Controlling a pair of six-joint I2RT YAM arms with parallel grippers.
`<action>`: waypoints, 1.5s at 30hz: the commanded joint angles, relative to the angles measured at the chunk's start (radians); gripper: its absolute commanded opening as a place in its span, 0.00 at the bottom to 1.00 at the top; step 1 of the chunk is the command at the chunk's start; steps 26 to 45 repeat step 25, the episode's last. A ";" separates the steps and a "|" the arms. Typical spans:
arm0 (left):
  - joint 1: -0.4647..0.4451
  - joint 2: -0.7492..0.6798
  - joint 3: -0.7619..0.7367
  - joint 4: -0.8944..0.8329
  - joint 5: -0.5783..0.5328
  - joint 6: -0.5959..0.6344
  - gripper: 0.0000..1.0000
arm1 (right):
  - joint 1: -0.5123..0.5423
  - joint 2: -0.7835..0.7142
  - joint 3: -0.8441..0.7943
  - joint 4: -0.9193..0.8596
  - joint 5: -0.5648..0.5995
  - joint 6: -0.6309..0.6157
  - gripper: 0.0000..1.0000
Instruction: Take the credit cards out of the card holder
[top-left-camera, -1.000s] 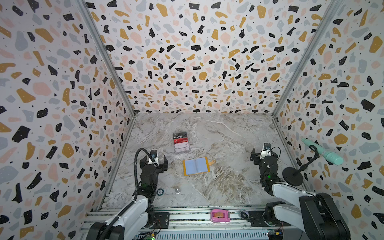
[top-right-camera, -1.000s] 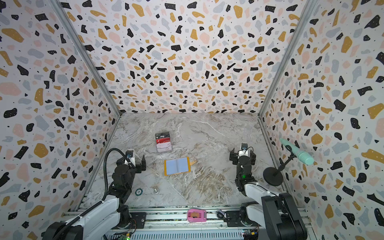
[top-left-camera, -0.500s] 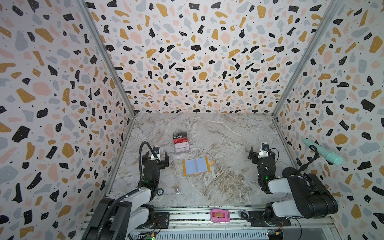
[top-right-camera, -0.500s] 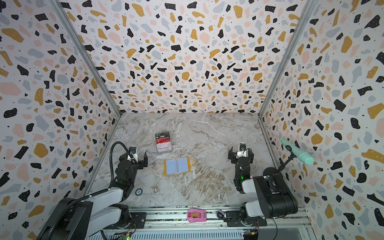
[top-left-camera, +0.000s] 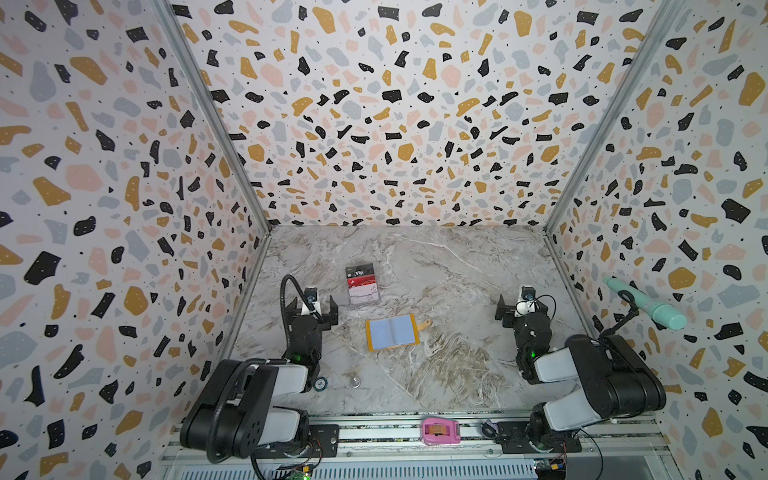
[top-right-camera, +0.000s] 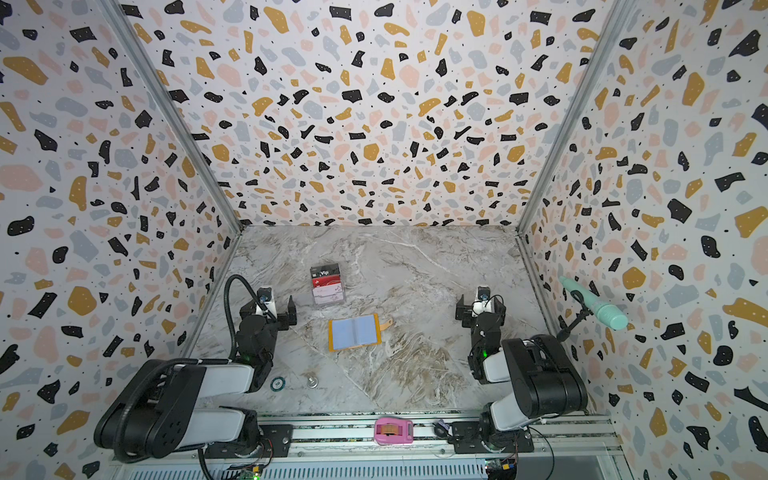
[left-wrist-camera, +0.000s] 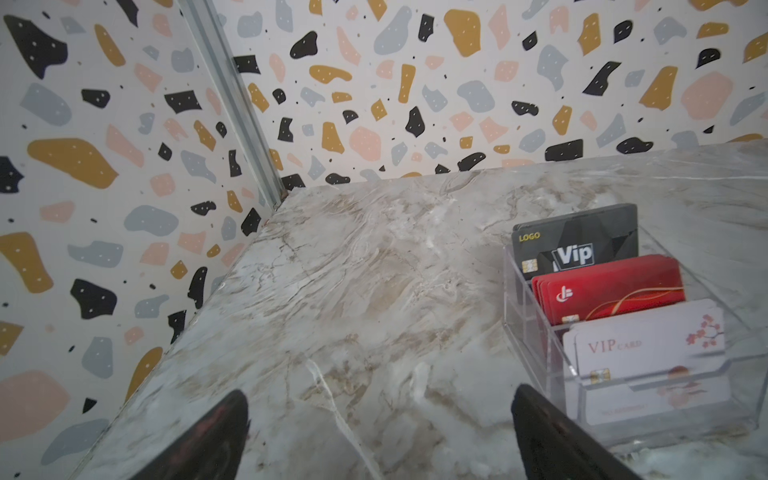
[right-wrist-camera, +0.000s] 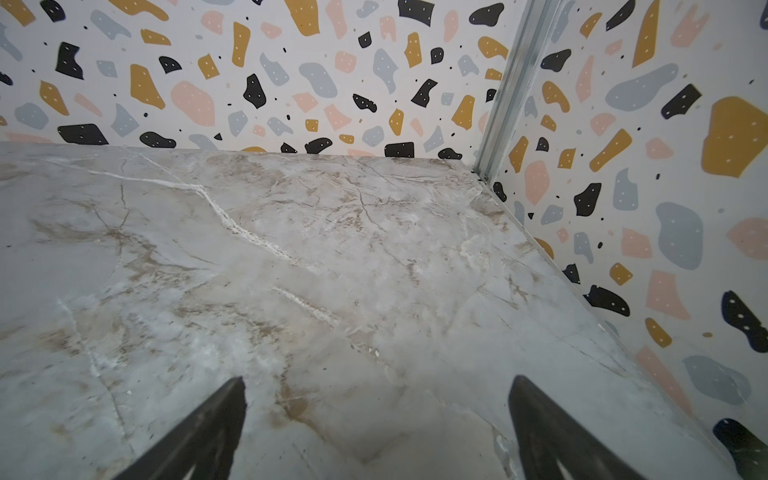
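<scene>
roughly: booth closed on three sides by terrazzo-print walls (top-left-camera: 395, 124), chips of black, ochre, pink and grey on white, metal strips in the corners. below them a marble-look tabletop (top-left-camera: 457, 266), grey-white with tan veins. aluminium rail (top-left-camera: 374, 440) along the near edge carries both arm bases, with a pink tape dispenser (top-left-camera: 441, 431) on it between them. teal microphone (top-left-camera: 648, 305) on a black stand by the right wall.

card holder (top-left-camera: 392, 332) lies open and flat near mid-table. mustard-yellow cover shows as a border round pale bluish clear sleeves, and a small snap tab pokes out toward the right arm's side. too small from above to tell whether any sleeve has a card in it.

clear acrylic stand (left-wrist-camera: 524, 332) sits just behind the holder, toward the back wall, apart from it. credit cards (left-wrist-camera: 611, 291) stand upright in its tiers: black "vip" at the back, red in the middle, white "vip card" with pink blossoms in front.

left gripper (top-left-camera: 311, 311) spread wide, nothing between the fingers, over bare marble, left of the holder, near it but apart. in the left wrist view the stand is just beside one fingertip (left-wrist-camera: 536, 419); contact cannot be told. right gripper (top-left-camera: 521, 309) likewise spread wide and empty, well to the right of the holder, farther off than the left one. holder lies between the two, a touch nearer the rail than their tips.
</scene>
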 joint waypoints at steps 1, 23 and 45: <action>0.023 -0.012 0.021 0.034 -0.032 -0.044 1.00 | -0.007 -0.012 0.025 0.009 -0.021 0.007 0.99; 0.064 -0.004 0.032 0.031 0.000 -0.077 1.00 | -0.015 -0.009 0.038 -0.009 -0.035 0.012 0.99; 0.063 -0.005 0.030 0.031 -0.002 -0.076 1.00 | -0.014 -0.018 0.022 0.007 -0.036 0.004 0.99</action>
